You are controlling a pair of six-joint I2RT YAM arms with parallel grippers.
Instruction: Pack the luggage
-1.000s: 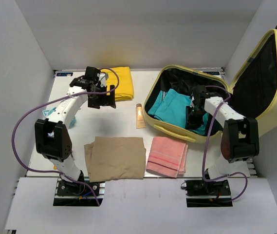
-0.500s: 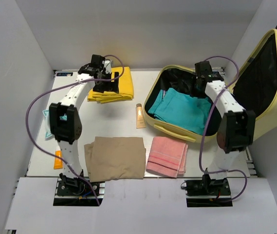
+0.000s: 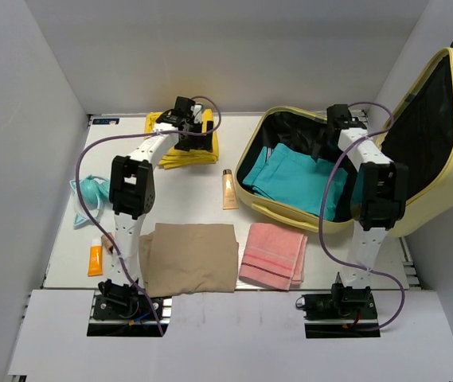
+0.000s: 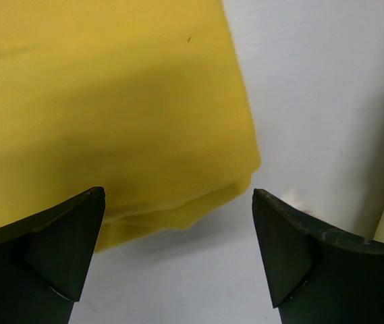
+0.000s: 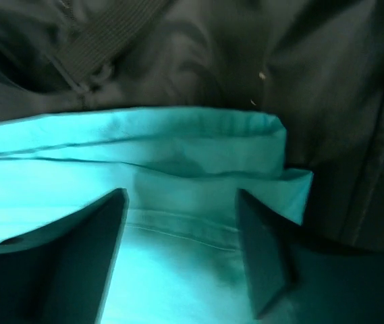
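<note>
1. Setting: a white surface (image 3: pixel 186 195) enclosed by plain grey walls carries every item.
2. Location: the luggage (image 3: pixel 290 216) lies at the far right of the surface. Its base shell is flat with the mouth facing up, and its lid stands open on the right side.
3. Orientation: I judge the long axis to run roughly near-to-far. The handle is on the near rim and a wheel shows at the lid's far corner.
4. Contents: a teal garment (image 3: pixel 294 181) lies flat on the black lining.
5. My right gripper (image 5: pixel 181 196) hovers over that garment's far edge, fingers apart and holding nothing.
6. My left gripper (image 4: pixel 178 199) is spread wide and empty. It straddles a corner of the folded yellow garment (image 4: pixel 111 101), well apart from the luggage.
7. Step in hand (judged): take the yellow garment.
   - Lower until both fingers bracket all the folded layers.
   - Close fully before lifting.
   - Lift clear of the tube (image 3: pixel 229 189) lying between the garment and the luggage.
   - Move my right gripper out of the shell first.
</note>
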